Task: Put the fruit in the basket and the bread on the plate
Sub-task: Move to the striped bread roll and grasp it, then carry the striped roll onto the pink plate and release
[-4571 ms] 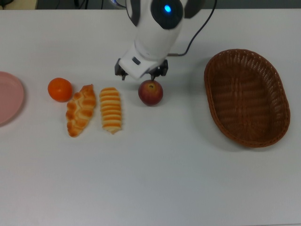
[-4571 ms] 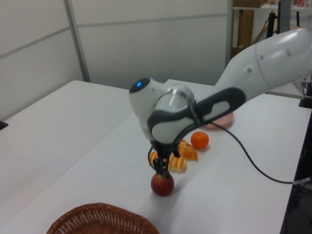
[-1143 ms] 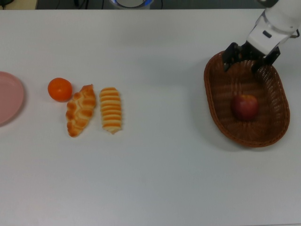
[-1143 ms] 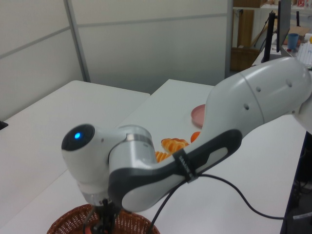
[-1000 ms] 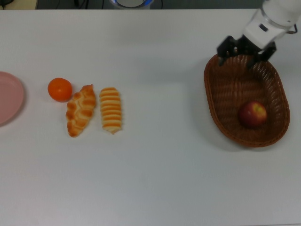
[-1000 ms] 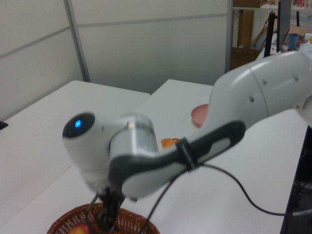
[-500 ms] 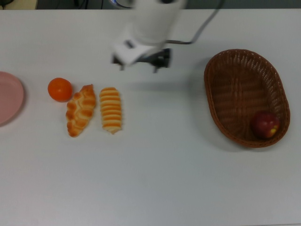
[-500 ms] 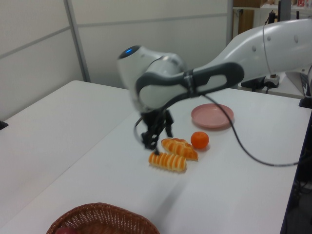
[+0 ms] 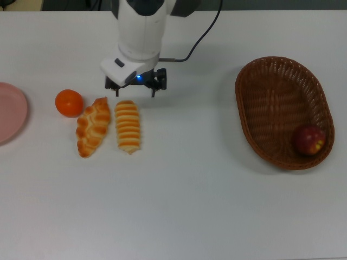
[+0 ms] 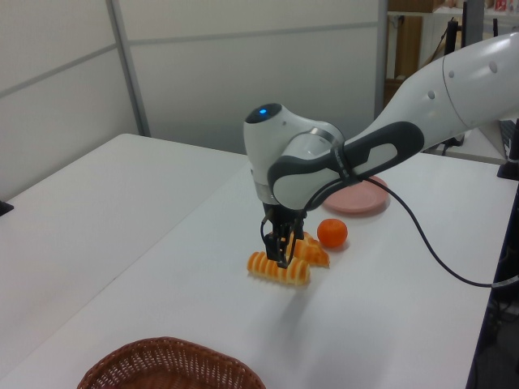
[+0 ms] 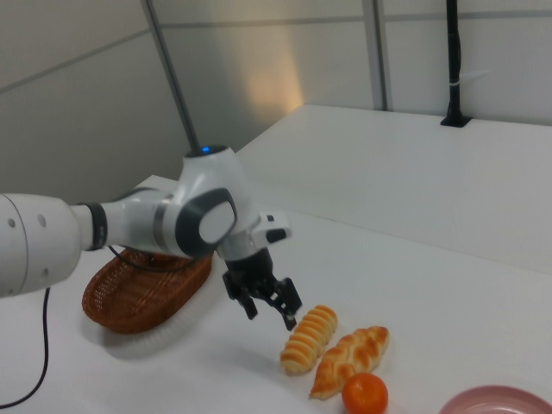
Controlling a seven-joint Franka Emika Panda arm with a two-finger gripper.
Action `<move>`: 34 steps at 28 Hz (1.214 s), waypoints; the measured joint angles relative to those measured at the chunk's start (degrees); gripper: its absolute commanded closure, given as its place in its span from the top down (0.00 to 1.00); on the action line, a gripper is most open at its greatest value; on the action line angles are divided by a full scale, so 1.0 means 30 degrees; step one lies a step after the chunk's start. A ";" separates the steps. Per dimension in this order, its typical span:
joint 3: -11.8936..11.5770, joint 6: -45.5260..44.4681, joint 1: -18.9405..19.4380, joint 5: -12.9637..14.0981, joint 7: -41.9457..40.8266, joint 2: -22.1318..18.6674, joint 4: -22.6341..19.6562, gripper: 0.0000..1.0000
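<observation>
End effector [image 9: 135, 86] hangs spread apart and empty just above the striped loaf [image 9: 128, 126]. Looks light and probably squashy, so I'd pinch it gently across its narrow middle.

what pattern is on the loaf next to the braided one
Pale cross-striped loaf: orange-and-cream stripes, clearest in top view.

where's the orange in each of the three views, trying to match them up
Top view: the orange sits at the top view's left, between the pink plate and the braided loaf.
Left view: orange right of centre, in front of the pink plate.
Right view: orange at the bottom edge, right of centre.
Shared landmark: the braided loaf lies right beside it in all three.
</observation>
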 measured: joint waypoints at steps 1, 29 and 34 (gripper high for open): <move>-0.0004 0.0348 -0.0200 0.0000 0.0000 0.0021 -0.0144 1.00; 0.0082 0.2818 -0.0815 -0.2273 0.1647 0.3745 0.0344 0.00; 0.0132 0.2877 -0.0756 -0.2507 0.2862 0.4239 0.0743 0.00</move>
